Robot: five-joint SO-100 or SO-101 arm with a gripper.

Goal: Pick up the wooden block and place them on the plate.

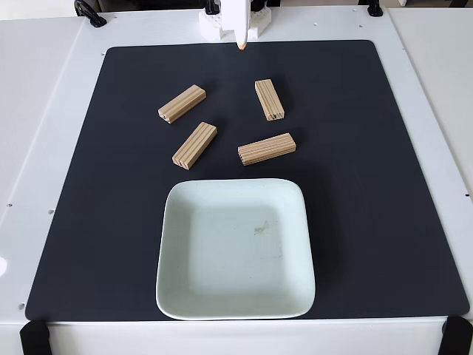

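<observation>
While all four blocks (267, 149) lie on the mat just beyond the empty plate (235, 249), the fingers (242, 44), far back with spread untellable, should straddle one block's narrow width.

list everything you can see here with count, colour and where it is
wooden blocks: four, light tan with lengthwise stripes, lying apart on the mat above the plate: upper left, upper right, lower left, lower right
plate: one, pale mint-white, square with rounded corners, nothing on it, on the near half of the mat
mat: one, black, covering most of the table
table: one, white
black clamps: at both near corners
gripper: white with a pinkish tip, top centre at the mat's far edge; opening not discernible
</observation>
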